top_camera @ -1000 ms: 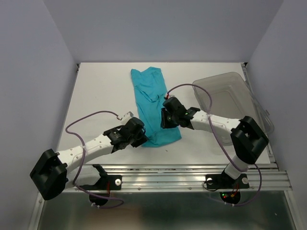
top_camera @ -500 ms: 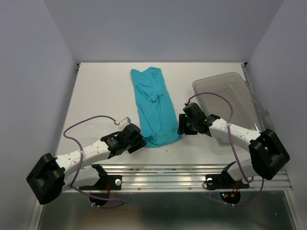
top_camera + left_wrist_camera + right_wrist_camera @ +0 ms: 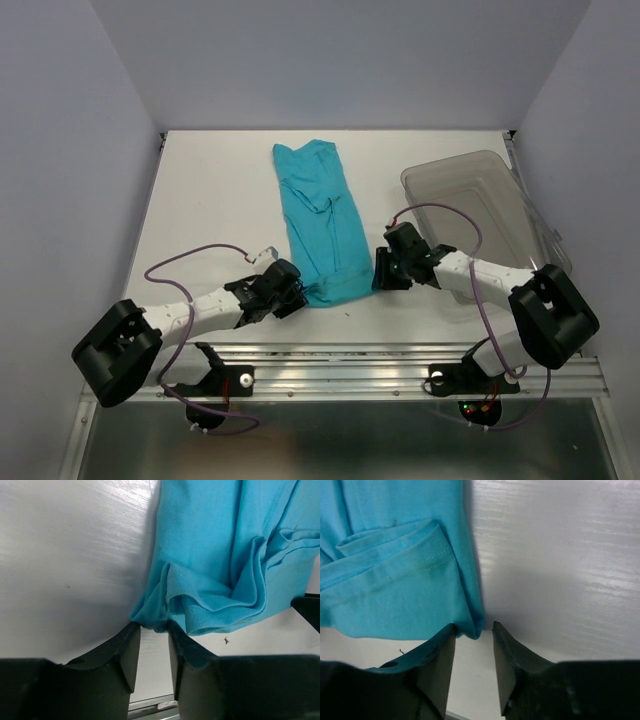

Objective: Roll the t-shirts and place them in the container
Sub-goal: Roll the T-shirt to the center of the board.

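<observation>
The teal t-shirt (image 3: 320, 215) lies folded into a long strip on the white table, running from the back toward the front edge. My left gripper (image 3: 297, 295) is low at its near left corner. In the left wrist view the bunched corner of the t-shirt (image 3: 225, 545) sits between the tips of the left gripper (image 3: 151, 627), touching both, with the jaws still apart. My right gripper (image 3: 378, 277) is at the near right corner. There the hem corner of the t-shirt (image 3: 390, 580) rests against one fingertip of the right gripper (image 3: 474, 626), with a gap to the other.
A clear grey-tinted plastic bin (image 3: 480, 200) stands at the right, just behind the right arm. The table's front rail (image 3: 400, 352) runs close in front of both grippers. A small dark thread (image 3: 226, 640) lies on the table by the shirt's near edge.
The right gripper has come off the shirt's middle and down to its near right corner. The left gripper has lowered at the near left corner. Both jaws widened, then narrowed somewhat.
</observation>
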